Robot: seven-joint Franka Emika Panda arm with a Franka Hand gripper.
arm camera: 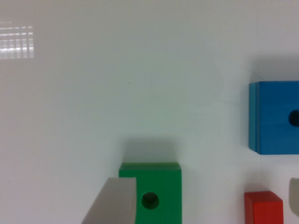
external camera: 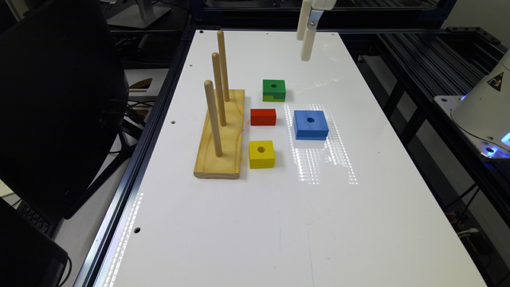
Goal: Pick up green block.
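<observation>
The green block (external camera: 274,89) lies flat on the white table (external camera: 279,219), its dark top with the round hole facing up and a lighter stepped part below. My gripper (external camera: 306,40) hangs high above the table, behind the block and a little toward the exterior view's right. In the wrist view the green block (arm camera: 156,186) is partly covered by one grey finger (arm camera: 114,203). The other finger (arm camera: 294,191) shows far across the picture, so the gripper (arm camera: 208,182) is open and holds nothing.
A blue block (external camera: 310,124) (arm camera: 275,116), a red block (external camera: 263,116) (arm camera: 264,207) and a yellow block with a hole (external camera: 261,154) lie close to the green one. A wooden base with three upright pegs (external camera: 221,135) stands at the exterior view's left. Dark metal frames border the table.
</observation>
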